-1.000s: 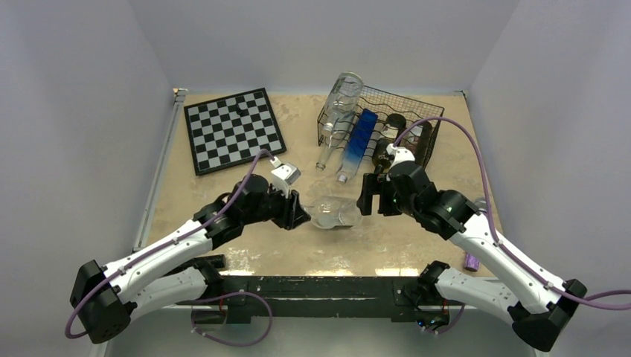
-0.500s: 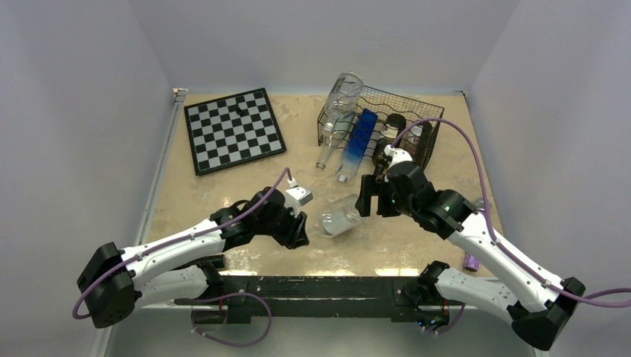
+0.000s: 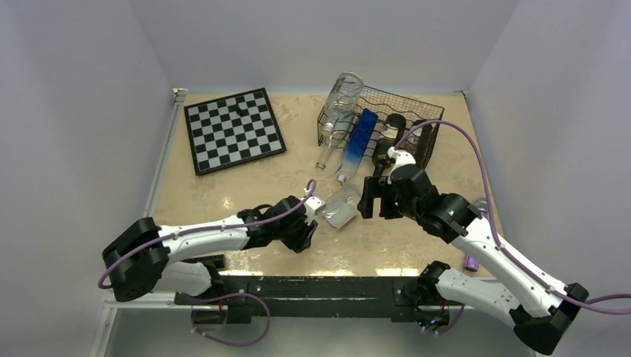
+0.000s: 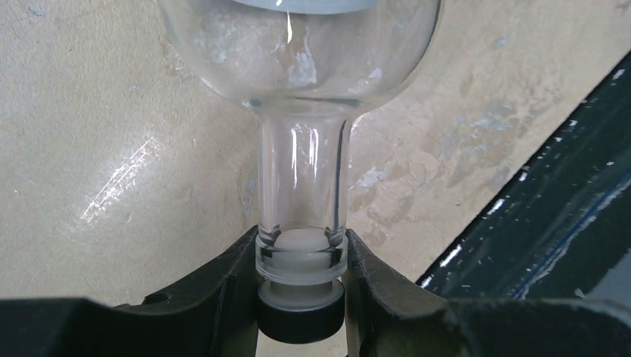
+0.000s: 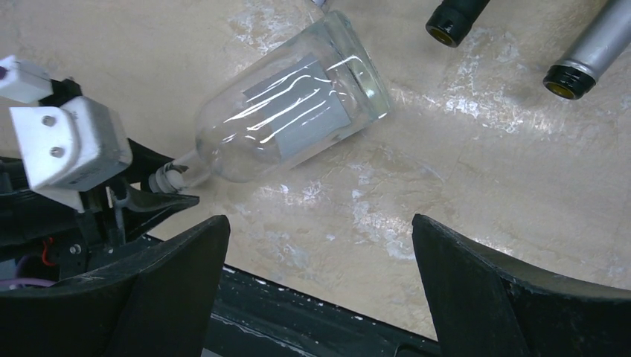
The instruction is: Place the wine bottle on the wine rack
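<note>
Left pincer (image 4: pixel 301 296) of mine is shut tight on the bottle (image 4: pixel 301 171). Its two black fingers (image 4: pixel 219 297) pinch the thick glass lip at the mouth from either side. The glass is clear and smooth, with a straight round neck that swells into a rounded shoulder. A white stopper sits in the mouth and a black round piece sits under it. One grey rectangular label wraps the body.

In the top view the bottle lies tilted at frame centre, neck toward lower left and flat base toward upper right. It is just below the rack (image 3: pixel 408 100) and not in it. I cannot tell whether its base touches the table (image 3: pixel 216 190).

My right pincer (image 5: pixel 320 253) stands wide open and holds nothing. Its two broad matte black fingers sit at the lower corners of its own view, with the bottle above them and apart from both.

The table is beige and mottled like stone, with bright glare patches. The rack, upper right of centre, is thin black wire with mesh sides. On it I count two clear bottles, one large and one slimmer, one blue bottle (image 3: pixel 360 137), and at least two dark bottles (image 3: pixel 394 123) that I can't separate well. One chessboard (image 3: pixel 234 130), black and white squares in a black frame, lies flat at upper left, well apart.
</note>
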